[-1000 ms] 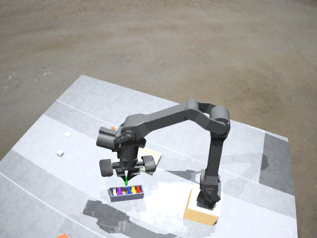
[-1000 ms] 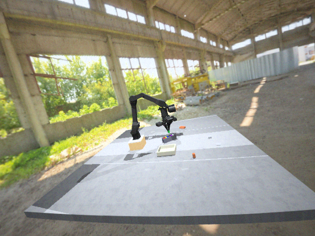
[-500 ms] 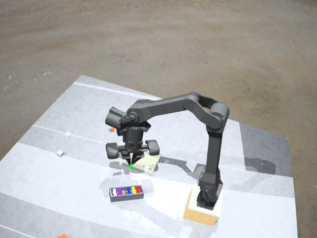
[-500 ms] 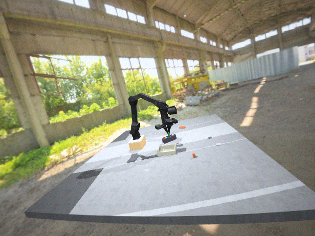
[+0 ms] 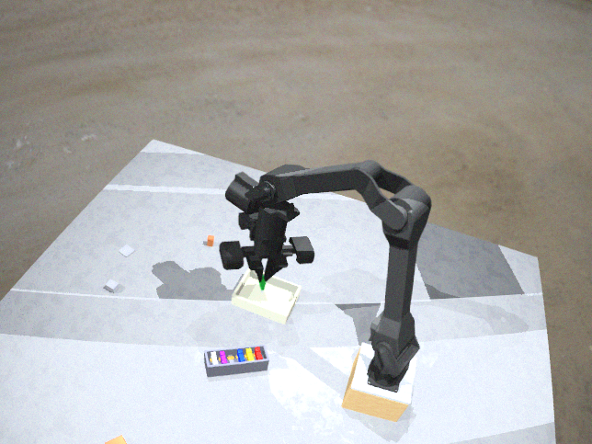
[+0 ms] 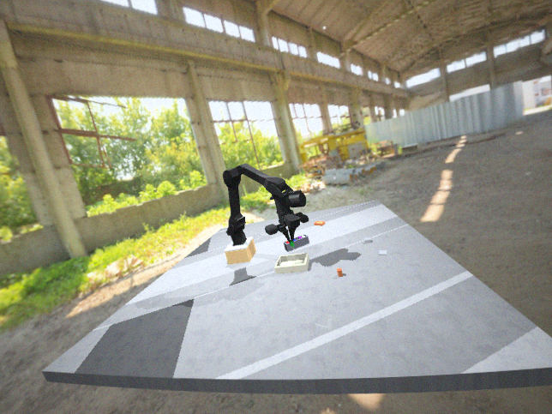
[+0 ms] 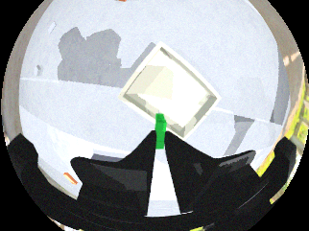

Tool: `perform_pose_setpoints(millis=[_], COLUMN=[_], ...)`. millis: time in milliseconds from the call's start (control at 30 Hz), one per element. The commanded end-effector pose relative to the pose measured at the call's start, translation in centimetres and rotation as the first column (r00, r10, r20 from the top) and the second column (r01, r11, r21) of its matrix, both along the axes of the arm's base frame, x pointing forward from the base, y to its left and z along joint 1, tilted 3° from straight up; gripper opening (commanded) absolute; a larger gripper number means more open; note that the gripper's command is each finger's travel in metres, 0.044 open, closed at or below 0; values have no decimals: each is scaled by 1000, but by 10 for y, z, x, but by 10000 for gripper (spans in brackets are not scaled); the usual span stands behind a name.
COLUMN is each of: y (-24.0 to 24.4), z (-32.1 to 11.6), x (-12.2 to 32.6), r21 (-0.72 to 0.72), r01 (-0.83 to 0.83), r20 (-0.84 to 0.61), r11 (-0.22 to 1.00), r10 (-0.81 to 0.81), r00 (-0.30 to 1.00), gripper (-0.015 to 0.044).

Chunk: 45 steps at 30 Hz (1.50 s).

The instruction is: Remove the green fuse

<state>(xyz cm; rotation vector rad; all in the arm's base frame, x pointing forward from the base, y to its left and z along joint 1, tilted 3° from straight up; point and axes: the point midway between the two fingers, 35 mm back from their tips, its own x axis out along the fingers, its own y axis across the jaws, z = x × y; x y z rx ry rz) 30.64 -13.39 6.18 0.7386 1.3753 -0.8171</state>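
One small green fuse (image 7: 159, 130) sits pinched in my claw (image 5: 265, 271), fingers narrow on its top end, hanging over the cream tray (image 5: 285, 307), well apart from the fuse block (image 5: 237, 366). I judge it light, stiff and slippery, so my grip stays high and firm.

In the top view the tray (image 5: 267, 296) lay mid-surface (image 5: 148, 389), the fuse block (image 5: 235, 360) near it at about 7 o'clock and apart. The arm's base (image 5: 379, 389) stood at 4 o'clock from the tray. The tool (image 5: 265, 269) hung over the tray, apparently above its rim, the fuse (image 5: 262, 282) pinched in its tips.
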Motion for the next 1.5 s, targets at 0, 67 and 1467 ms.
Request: perform_pose_setpoints(millis=[0,67,1467], y=[-25,-32,-36], z=[3,3,-34], x=[-6,-9,-7], r21=[-7,-8,-8], r01=[-2,-2,2], r20=[1,1,4], r11=[1000,1000,1000], r10=[2,2,-2], r00=[1000,1000,1000], gripper=[0,0,236])
